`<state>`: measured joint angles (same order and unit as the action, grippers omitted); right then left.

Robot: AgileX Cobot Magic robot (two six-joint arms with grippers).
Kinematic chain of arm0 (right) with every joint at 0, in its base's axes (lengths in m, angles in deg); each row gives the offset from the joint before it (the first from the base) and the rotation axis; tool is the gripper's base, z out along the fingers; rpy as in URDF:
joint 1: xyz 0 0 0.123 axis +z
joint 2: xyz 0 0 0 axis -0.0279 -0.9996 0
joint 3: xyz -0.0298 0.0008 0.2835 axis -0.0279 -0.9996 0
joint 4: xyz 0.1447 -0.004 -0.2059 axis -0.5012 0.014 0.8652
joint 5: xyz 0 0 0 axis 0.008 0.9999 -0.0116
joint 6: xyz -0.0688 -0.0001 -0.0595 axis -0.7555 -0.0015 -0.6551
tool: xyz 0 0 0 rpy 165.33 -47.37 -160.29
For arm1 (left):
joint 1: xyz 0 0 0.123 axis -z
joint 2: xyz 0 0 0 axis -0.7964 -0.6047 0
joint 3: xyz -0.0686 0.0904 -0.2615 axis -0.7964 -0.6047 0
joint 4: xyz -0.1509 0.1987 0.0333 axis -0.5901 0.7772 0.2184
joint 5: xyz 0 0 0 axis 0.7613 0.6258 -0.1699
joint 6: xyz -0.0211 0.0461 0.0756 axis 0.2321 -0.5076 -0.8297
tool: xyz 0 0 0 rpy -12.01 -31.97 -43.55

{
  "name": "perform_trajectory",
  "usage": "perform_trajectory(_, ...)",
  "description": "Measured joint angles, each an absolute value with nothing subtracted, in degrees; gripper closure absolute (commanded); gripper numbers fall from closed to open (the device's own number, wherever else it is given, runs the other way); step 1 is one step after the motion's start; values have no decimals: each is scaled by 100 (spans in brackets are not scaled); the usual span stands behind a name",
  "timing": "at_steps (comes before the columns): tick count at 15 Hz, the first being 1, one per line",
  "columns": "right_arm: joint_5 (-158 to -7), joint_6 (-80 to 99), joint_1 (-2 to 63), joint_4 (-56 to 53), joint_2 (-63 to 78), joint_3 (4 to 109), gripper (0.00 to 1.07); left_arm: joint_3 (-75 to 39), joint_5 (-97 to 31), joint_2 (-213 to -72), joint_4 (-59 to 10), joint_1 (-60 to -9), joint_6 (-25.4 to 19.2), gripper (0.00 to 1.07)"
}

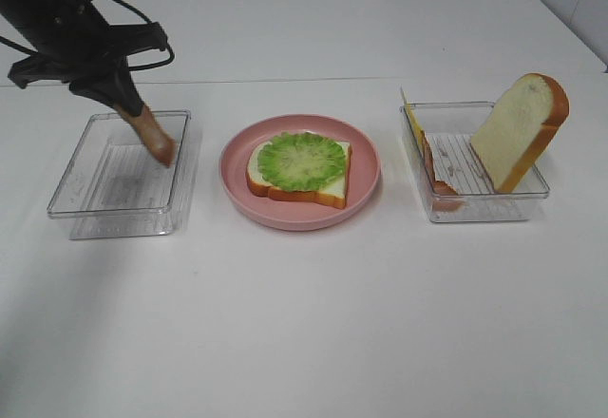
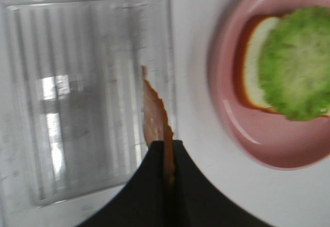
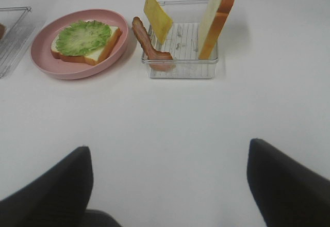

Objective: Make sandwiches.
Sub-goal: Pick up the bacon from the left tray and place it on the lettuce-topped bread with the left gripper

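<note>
The left claw (image 1: 126,104) is pinching one bacon strip (image 1: 158,142) by its upper end, so the strip hangs down over the left tray (image 1: 119,225). In the left wrist view the black fingers (image 2: 149,185) press together on that end. Gripping it by one end probably leaves the rest of the strip free to be laid flat on the stack.

The sandwich in progress sits on the plate (image 1: 285,221) in the middle of the desk (image 1: 304,323), between the two trays. The base bread (image 1: 332,190) lies flat and the lettuce (image 1: 302,160) covers most of its top face, which makes a level bed for the next layer.

In the right tray (image 1: 484,208) the remaining parts stand on edge. The top bread (image 1: 518,128) leans against the far side, the cheese (image 3: 157,23) stands upright on the plate side, and the second bacon (image 3: 144,44) slants over a corner. Standing like this likely gives a claw an edge to nip.

The right claw (image 3: 170,183) is spread wide and grips nothing. It hovers over bare desk, well apart from the right tray.

Count:
- two trays
- one plate
- two bread slices
- two bacon strips
- one lettuce leaf
- one cheese slice
</note>
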<state>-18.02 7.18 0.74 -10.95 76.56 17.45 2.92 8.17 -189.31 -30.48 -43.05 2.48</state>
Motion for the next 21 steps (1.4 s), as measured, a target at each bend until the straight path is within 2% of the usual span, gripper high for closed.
perform_trajectory(2,-1802,718,74,-1095,7656,1745,30,292,571,-18931,-4337,-4299,-468,107)
perform_trajectory(4,-1802,718,74,-1095,7656,1745,30,292,468,-18937,-5059,-4299,-852,107)
perform_trajectory(5,-1802,718,74,-1095,7656,1745,30,292,410,-18960,-5976,-4288,-1327,107)
perform_trajectory(6,-1802,718,74,-1095,7656,1745,30,292,410,-18960,-5976,-4288,-1327,107)
perform_trajectory(8,-1802,718,74,-1095,7656,1745,30,292,319,-19149,-7013,-4145,-1946,107)
perform_trajectory(9,-1802,718,74,-1095,7656,1745,30,292,319,-19189,-7156,-4110,-2003,107)
perform_trajectory(11,-1802,718,74,-1095,7656,1745,30,292,313,-19515,-7855,-3789,-2433,107)
perform_trajectory(15,-1802,718,74,-1095,7656,1745,30,395,301,-19985,-8400,-3400,-2679,107)
perform_trajectory(21,-1802,718,74,-1095,7656,1745,30,922,210,-20421,-8325,-3056,-2708,107)
